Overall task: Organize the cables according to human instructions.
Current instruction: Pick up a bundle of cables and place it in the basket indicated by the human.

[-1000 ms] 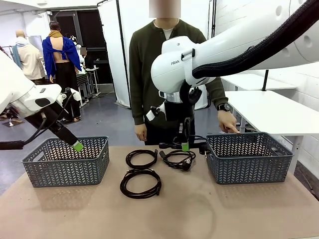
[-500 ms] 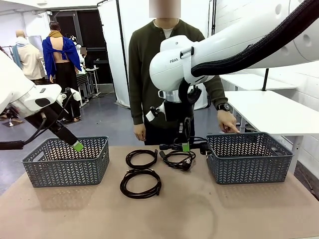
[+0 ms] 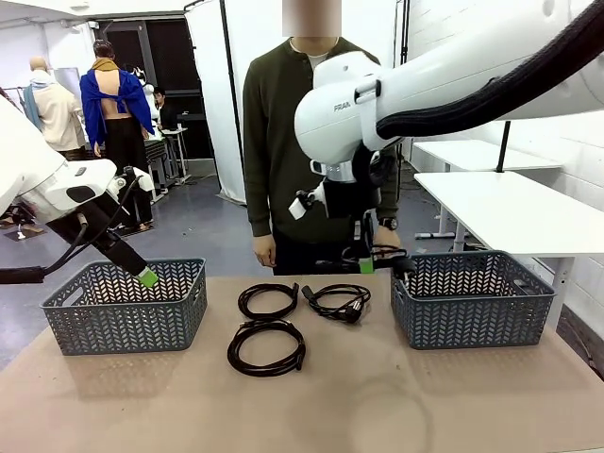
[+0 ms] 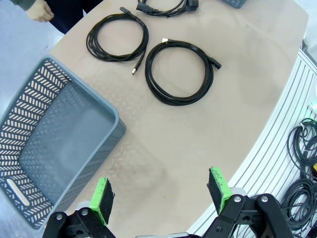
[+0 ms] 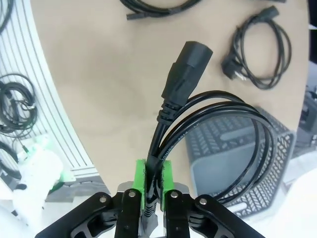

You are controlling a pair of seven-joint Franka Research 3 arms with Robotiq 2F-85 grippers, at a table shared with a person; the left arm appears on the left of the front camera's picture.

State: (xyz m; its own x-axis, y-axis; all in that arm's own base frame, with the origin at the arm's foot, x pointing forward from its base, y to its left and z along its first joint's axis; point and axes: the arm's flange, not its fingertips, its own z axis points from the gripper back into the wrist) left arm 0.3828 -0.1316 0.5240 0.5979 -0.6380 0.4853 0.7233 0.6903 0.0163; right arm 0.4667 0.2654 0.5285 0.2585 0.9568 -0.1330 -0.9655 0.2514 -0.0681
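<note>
My right gripper (image 3: 366, 267) is shut on a coiled black cable (image 3: 382, 253), which hangs in the air by the left rim of the right basket (image 3: 472, 300). In the right wrist view the pads (image 5: 141, 179) pinch the cable's loops (image 5: 250, 116), and its chunky plug (image 5: 185, 69) sticks out ahead. Three more cables (image 3: 268, 300) (image 3: 338, 301) (image 3: 266, 346) lie coiled mid-table. My left gripper (image 3: 142, 274) hovers open over the left basket (image 3: 127, 304). The human (image 3: 274, 123) stands across the table, one hand (image 3: 389, 236) behind my right gripper.
The left wrist view looks down past my open gripper (image 4: 159, 193) on the left basket (image 4: 94, 99) and on two coils (image 4: 117, 37) (image 4: 179, 72) lying on the brown tabletop. White tables stand at the right behind the right basket.
My right gripper has lifted the cable and carried it right, toward the right basket. The person's hand has pulled back from that basket's rim. The left arm has not moved.
</note>
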